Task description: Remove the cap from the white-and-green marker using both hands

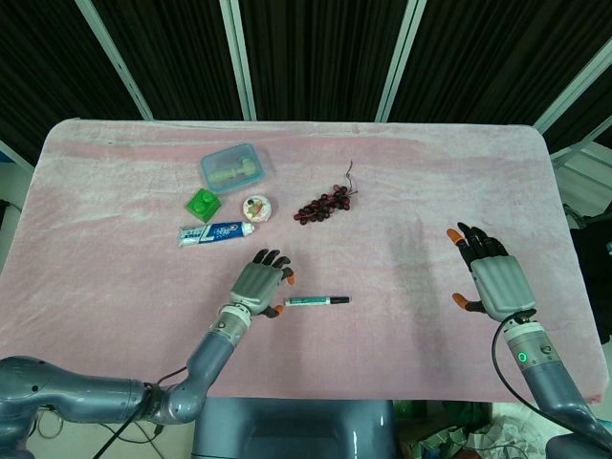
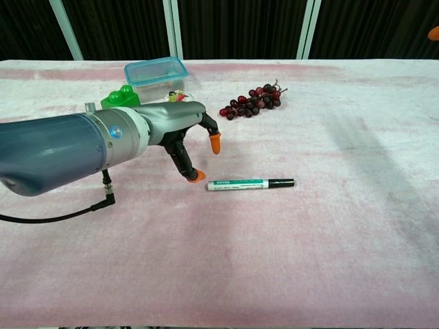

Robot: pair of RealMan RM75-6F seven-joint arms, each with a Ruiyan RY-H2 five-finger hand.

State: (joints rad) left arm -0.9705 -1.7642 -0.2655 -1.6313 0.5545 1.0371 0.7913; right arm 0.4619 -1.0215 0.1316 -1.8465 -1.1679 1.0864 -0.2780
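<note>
The white-and-green marker (image 1: 316,301) (image 2: 250,184) lies flat on the pink cloth near the front middle, its black cap pointing right. My left hand (image 1: 259,285) (image 2: 186,133) hovers just left of the marker's white end, fingers spread, a thumb tip almost at the marker; it holds nothing. My right hand (image 1: 493,277) is open over the cloth far to the right, well away from the marker; the chest view shows only one orange fingertip (image 2: 434,32) of it at the top right edge.
Behind the marker lie a toothpaste tube (image 1: 216,233), a green block (image 1: 202,203), a blue-lidded box (image 1: 232,167), a small round dish (image 1: 255,207) and a bunch of dark grapes (image 1: 324,202). The table's front edge (image 1: 382,394) is close.
</note>
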